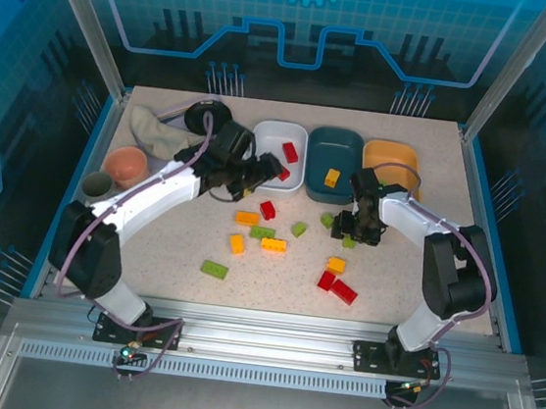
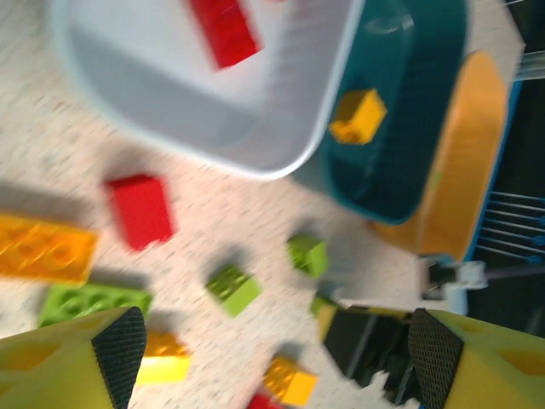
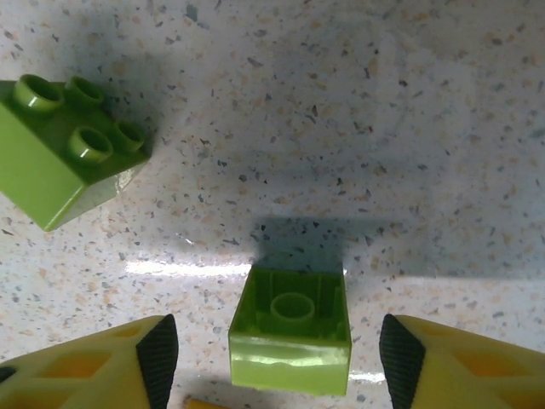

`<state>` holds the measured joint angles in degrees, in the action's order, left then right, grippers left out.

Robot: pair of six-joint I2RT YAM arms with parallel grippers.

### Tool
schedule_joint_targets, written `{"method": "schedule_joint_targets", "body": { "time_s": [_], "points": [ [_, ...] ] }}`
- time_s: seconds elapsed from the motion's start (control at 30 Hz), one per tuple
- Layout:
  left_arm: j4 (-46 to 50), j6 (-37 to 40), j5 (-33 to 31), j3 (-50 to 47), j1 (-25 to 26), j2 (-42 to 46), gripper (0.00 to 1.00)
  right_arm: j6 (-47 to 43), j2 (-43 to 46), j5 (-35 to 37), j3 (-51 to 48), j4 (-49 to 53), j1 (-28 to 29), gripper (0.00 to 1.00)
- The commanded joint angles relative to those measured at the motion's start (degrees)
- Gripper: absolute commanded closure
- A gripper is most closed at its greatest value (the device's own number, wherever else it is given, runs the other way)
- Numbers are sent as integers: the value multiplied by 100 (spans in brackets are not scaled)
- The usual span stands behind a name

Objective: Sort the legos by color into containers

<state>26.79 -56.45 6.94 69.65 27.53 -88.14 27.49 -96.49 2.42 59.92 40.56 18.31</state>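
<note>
The right pincer (image 3: 278,358) stands partly open astride a green brick (image 3: 291,328). One yellow finger is at the brick's 9 o'clock and the other at its 3 o'clock. A strip of table shows on each side, so nothing is gripped. The brick lies with its hollow underside turned up toward the wrist camera. It is nearly square, so no long axis can be told. A second green brick (image 3: 68,145) sits studs up at about 10 o'clock from it, apart and turned corner-on.

The left pincer (image 2: 277,354) gapes wide and holds nothing. It hangs at about 7 o'clock of the white tray (image 1: 264,136).

Seen from above, three trays stand in a row along the table's 12 o'clock side, white, then the teal tray (image 1: 337,145), then the orange tray (image 1: 394,157) toward 3 o'clock. A red brick (image 1: 290,151) lies in the white tray with its long axis running from 11 to 5 o'clock. A yellow brick (image 1: 331,178) lies at the teal tray's 6 o'clock end.

More bricks lie loose mid-table, among them a long orange brick (image 1: 273,245) lying 9 to 3 o'clock.

The table (image 1: 273,293) is pale speckled stone-look. A pink bowl (image 1: 127,163), a grey mug (image 1: 96,184) and a cloth (image 1: 153,130) sit toward 9 and 10 o'clock. Blue-lit panels and an aluminium frame (image 1: 257,343) enclose the table.
</note>
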Motion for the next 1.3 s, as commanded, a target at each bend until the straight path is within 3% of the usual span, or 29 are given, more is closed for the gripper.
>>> {"method": "schedule_joint_targets", "body": {
  "time_s": [0.0,0.13,0.37,0.5,0.73,0.87,1.07,1.2,1.27],
  "points": [
    [-169,-162,-49,-658,125,601,16,-111,-213,10,255,143,-76,44],
    [-97,-252,-170,-1276,224,1158,16,-86,-441,29,345,233,-74,53],
    [-6,-341,-252,-1716,270,1615,16,63,-94,198,243,266,-28,70],
    [-77,-308,-246,-1720,429,1617,16,43,385,533,394,490,-27,72],
    [-355,-68,-234,-1576,857,1209,17,-446,506,833,1145,761,-838,72],
    [-360,144,-228,-1357,1102,811,17,-685,-32,784,1693,759,-1396,72],
    [-290,456,-219,-940,1462,197,18,-815,-1244,686,2543,926,-1787,70],
    [13,535,-419,-660,1604,-62,19,-874,-1747,606,2934,1000,-1857,61],
    [288,473,-697,-579,1599,-96,19,-931,-1911,549,3128,1081,-1854,49]
  ]
}}
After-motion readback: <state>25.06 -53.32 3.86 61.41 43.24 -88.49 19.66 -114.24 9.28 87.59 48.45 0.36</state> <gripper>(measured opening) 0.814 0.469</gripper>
